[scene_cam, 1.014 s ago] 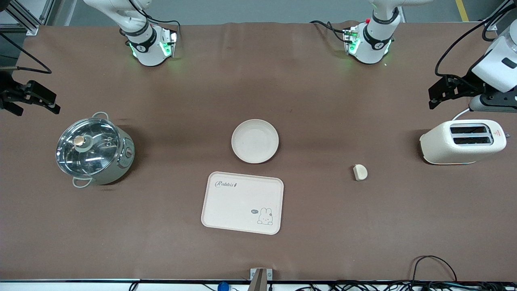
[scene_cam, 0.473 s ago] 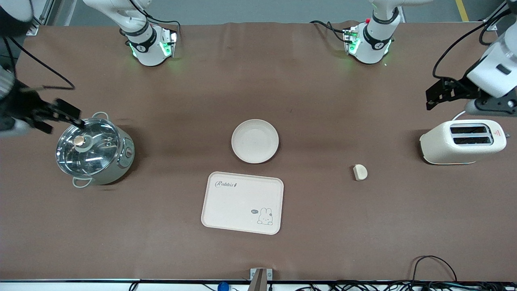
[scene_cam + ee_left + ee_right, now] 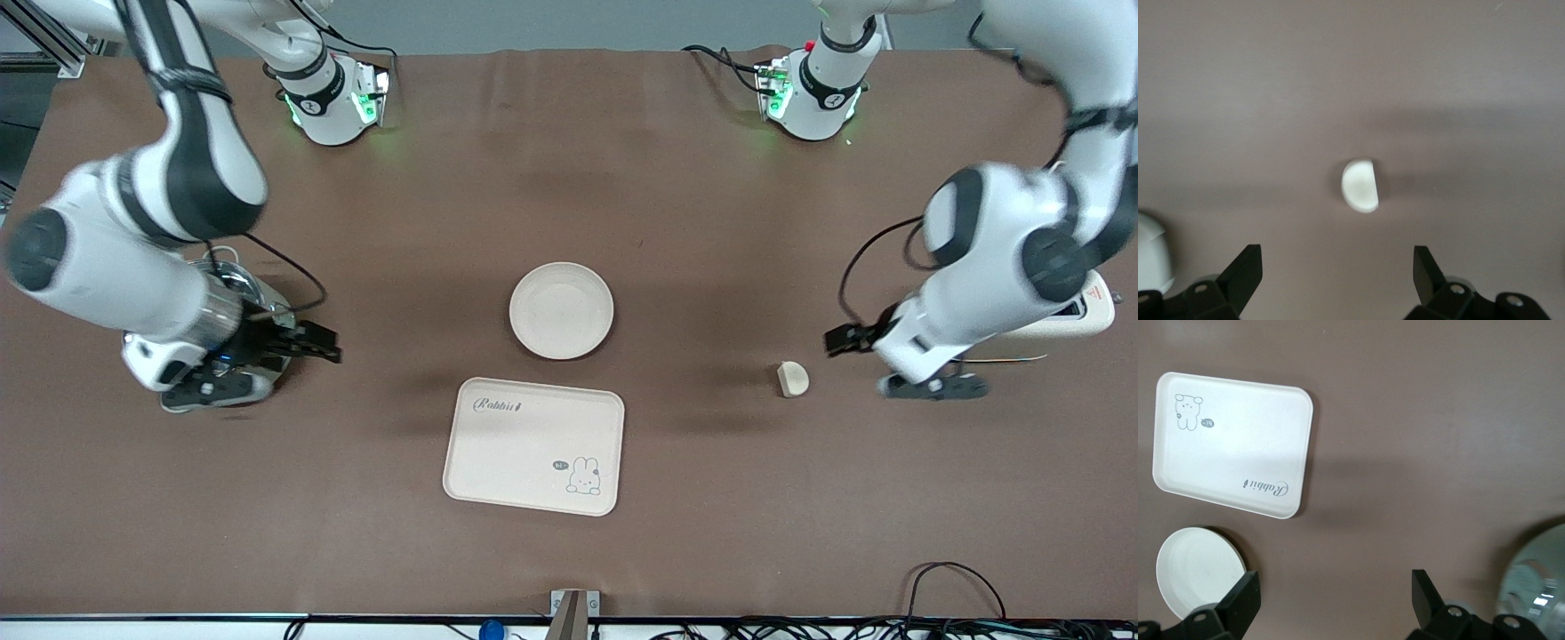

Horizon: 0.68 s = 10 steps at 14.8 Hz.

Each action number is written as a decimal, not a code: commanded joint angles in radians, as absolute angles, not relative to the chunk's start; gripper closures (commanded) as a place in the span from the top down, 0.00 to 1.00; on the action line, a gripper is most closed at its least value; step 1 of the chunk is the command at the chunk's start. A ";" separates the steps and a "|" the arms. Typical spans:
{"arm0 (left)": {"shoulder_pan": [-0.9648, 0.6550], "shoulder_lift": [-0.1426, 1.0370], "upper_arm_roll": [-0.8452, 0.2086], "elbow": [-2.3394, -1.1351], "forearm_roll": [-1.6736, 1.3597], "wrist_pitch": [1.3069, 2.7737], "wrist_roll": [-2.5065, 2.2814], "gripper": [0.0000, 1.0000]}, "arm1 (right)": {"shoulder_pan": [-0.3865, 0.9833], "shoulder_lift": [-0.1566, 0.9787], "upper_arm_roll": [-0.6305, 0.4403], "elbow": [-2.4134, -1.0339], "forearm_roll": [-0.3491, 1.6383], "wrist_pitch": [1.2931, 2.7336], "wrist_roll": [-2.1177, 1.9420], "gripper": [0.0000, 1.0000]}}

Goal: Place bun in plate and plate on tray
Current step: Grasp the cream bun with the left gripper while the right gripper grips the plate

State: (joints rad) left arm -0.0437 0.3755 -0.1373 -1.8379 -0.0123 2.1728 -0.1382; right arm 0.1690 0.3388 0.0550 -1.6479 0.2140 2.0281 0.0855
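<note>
While both arms reach out over the brown table, nothing is held by either claw. Right of centre in the front view, the left gripper hangs high over the cloth just beside the bun, toward the left arm's end of the table, with its fingers spread wide and apart from the bun. In the left wrist view the bun sits near the middle of the frame, flat side turned to one edge, lying bare on the cloth between the lines of the two open fingers but not between them. A white toaster is mostly hidden under the left arm at the right edge of the front view.

At the left of the front view, the right gripper is over the table beside a steel pot, its jaws likewise spread and empty. The plate lies at the centre of that frame, empty, and the tray lies just below it, nearer the front camera, the two close but not touching. The right wrist view shows the tray in its upper left, the plate at its lower left and the pot's lid at its lower right
</note>
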 commanded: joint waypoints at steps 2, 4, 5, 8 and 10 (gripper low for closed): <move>-0.093 0.475 -0.137 -1.904 -0.006 2.353 -0.153 1.00 | 0.251 0.388 0.048 -1.707 0.239 2.155 0.147 1.00; -0.097 0.520 -0.137 -1.911 -0.005 2.439 -0.153 1.00 | 0.287 0.388 0.048 -1.800 0.239 2.241 0.147 1.00; -0.092 0.532 -0.137 -1.914 -0.002 2.457 -0.153 1.00 | 0.307 0.382 0.048 -1.845 0.239 2.270 0.147 1.00; -0.083 0.531 -0.135 -1.936 0.047 2.462 -0.153 1.00 | 0.377 0.370 0.048 -1.956 0.245 2.339 0.167 1.00; -0.080 0.531 -0.135 -1.951 0.049 2.464 -0.153 0.99 | 0.414 0.376 0.048 -1.977 0.248 2.355 0.196 1.00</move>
